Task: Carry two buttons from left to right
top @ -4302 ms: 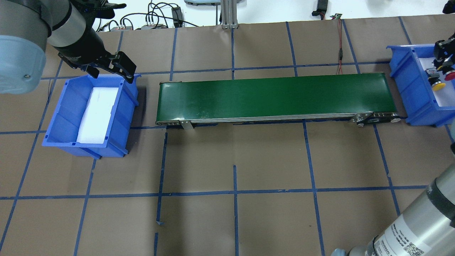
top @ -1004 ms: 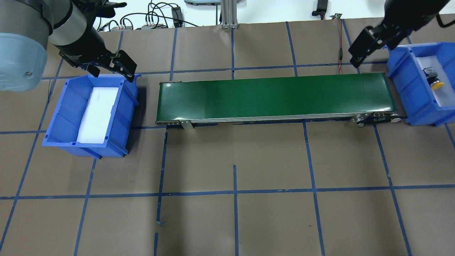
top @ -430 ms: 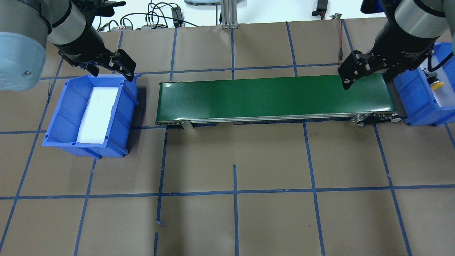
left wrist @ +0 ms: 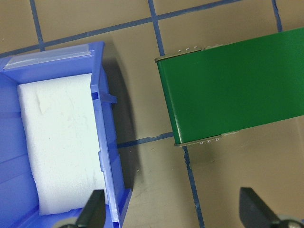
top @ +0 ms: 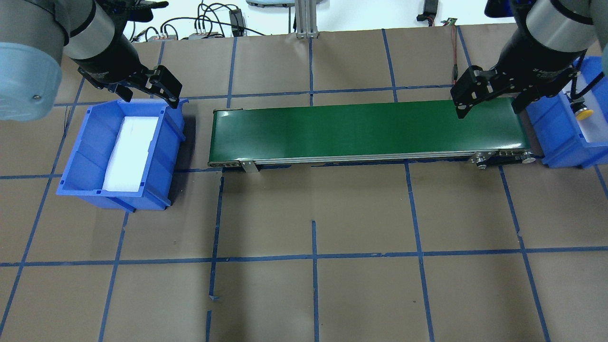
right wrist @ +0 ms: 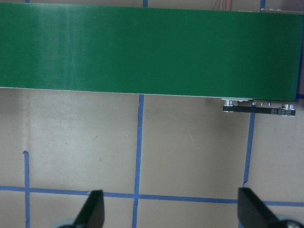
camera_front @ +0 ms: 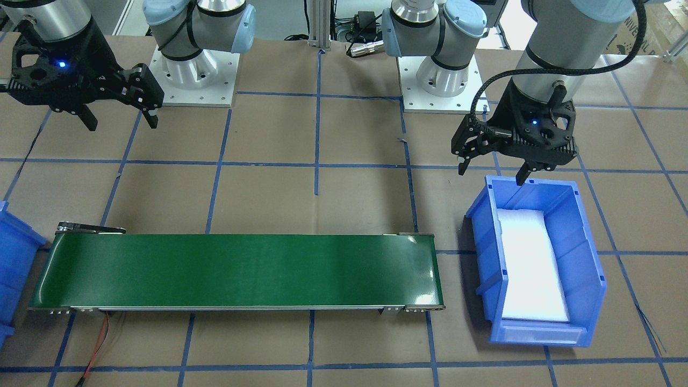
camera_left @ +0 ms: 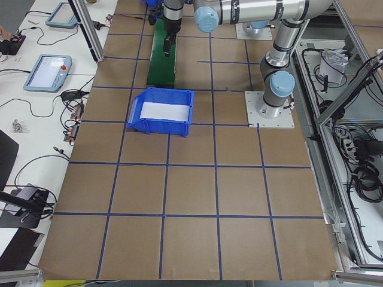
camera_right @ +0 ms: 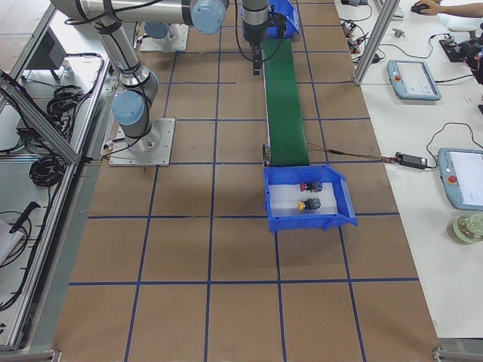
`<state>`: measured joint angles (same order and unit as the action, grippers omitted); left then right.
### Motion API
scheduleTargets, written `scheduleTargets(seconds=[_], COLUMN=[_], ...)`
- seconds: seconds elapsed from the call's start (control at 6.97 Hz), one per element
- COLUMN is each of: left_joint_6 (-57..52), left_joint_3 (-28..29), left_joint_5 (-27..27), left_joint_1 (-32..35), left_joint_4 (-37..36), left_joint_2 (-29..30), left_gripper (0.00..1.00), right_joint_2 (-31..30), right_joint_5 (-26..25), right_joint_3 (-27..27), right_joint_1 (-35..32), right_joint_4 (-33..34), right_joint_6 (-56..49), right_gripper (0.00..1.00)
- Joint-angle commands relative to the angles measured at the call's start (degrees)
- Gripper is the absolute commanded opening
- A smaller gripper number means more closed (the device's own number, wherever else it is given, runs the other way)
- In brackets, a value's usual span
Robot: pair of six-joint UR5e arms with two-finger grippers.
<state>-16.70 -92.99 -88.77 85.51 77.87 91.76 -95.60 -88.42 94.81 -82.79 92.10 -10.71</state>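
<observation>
The yellow button [camera_right: 306,204] and the red button [camera_right: 308,186] lie on white foam in the right blue bin [camera_right: 341,202]. In the overhead view the yellow button [top: 584,113] shows and my right arm mostly hides the red one. My right gripper [top: 489,110] is open and empty above the right end of the green conveyor [top: 365,128]; it also shows in the front view [camera_front: 122,122]. My left gripper [top: 149,97] is open and empty above the back corner of the left blue bin [top: 76,156], which holds only white foam.
The conveyor [camera_front: 236,269] runs between the two bins. The left bin [camera_front: 588,252] stands close to its left end, as the left wrist view [left wrist: 107,142] shows. A red cable [top: 454,61] runs to the conveyor's far right corner. Brown paper with blue tape lines covers the table.
My right gripper has left the right bin, where it set the red button beside the yellow one, and has moved left over the conveyor's right end. My left arm has stayed still.
</observation>
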Motion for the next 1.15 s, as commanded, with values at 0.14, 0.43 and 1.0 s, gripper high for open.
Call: scheduleTargets(seconds=[0.14, 0.43, 1.0], left_joint_6=[0.0, 0.0, 0.0], left_joint_3=[0.0, 0.0, -0.1], left_joint_5=[0.0, 0.0, 0.0], left_joint_1=[0.0, -0.1, -0.1], left_joint_4=[0.0, 0.0, 0.0], left_joint_2=[0.1, 0.1, 0.1], left_gripper=[1.00, 1.00, 1.00], right_joint_2=[0.1, 0.1, 0.0], right_joint_5=[0.0, 0.0, 0.0], right_joint_3=[0.1, 0.2, 0.6], right_joint_1=[0.0, 0.0, 0.0], right_joint_4=[0.7, 0.7, 0.7], right_joint_6=[0.0, 0.0, -0.1], right_gripper=[1.00, 1.00, 1.00])
